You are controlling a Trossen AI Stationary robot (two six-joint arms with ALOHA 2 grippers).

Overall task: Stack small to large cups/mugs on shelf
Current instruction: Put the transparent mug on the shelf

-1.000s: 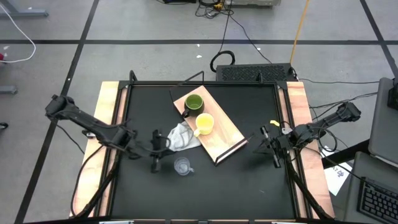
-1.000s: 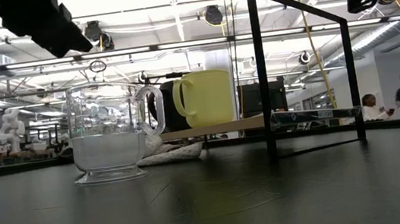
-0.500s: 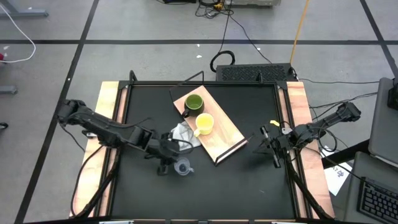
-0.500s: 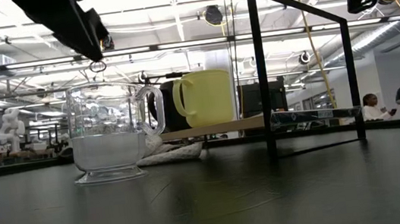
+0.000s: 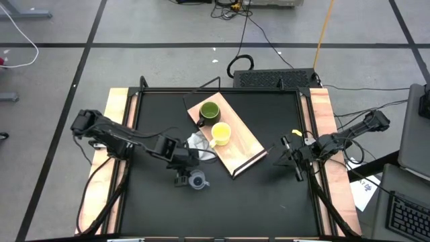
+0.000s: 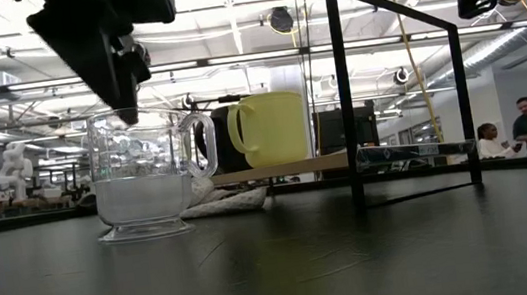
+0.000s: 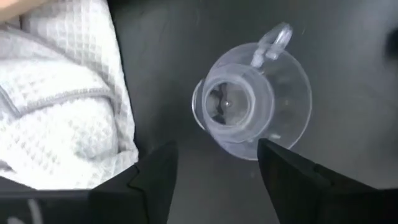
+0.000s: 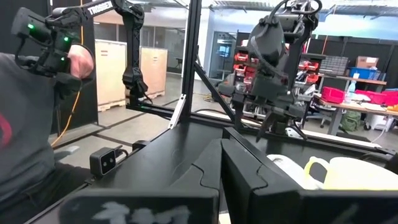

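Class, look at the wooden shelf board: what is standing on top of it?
On the shelf board stand a green mug and a yellow mug, side by side. The white cloth lies beside the board's left edge, and the board's near corner is in plain view.

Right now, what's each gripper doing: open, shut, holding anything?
Left gripper: open, holding nothing, above the clear glass cup.
Right gripper: shut, empty, waiting at the table's right edge.

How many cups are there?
3. The dark green mug and the bright yellow mug sit on the wooden shelf. The clear glass cup stands on the black table, just under the left claw. I see no others hidden.
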